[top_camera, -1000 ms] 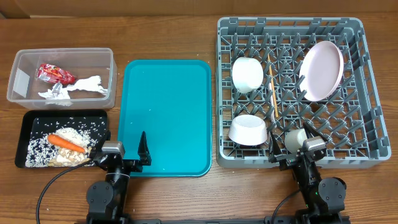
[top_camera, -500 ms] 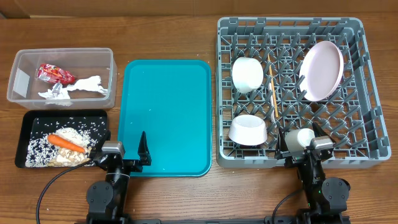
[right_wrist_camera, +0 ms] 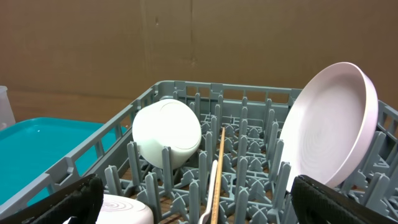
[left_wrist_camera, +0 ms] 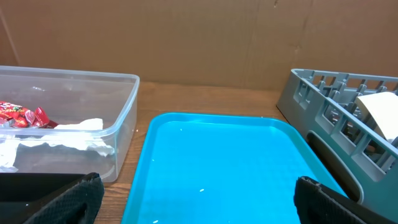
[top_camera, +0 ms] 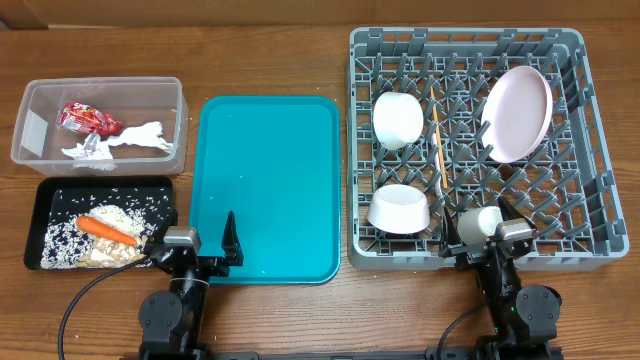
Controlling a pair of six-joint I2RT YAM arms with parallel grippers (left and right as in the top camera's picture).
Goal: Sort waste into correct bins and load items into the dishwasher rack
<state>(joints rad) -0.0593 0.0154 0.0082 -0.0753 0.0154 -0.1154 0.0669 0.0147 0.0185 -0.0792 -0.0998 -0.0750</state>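
In the clear tub lie a red wrapper and a white napkin. An orange carrot rests on rice in the black tray. The grey rack holds an upright pale-pink plate, two white bowls, a cup, a chopstick and a white fork. My left gripper is open over the teal tray's near edge, empty. Also open and empty, my right gripper sits at the rack's near wall, by the cup.
The flat teal tray lies between the bins and the rack, with a few stray rice grains on it. A brown cardboard wall backs the wooden table. Both arm bases stand at the table's near edge.
My right gripper has shifted slightly to the right at the rack's near wall. The left arm and all objects are as before.
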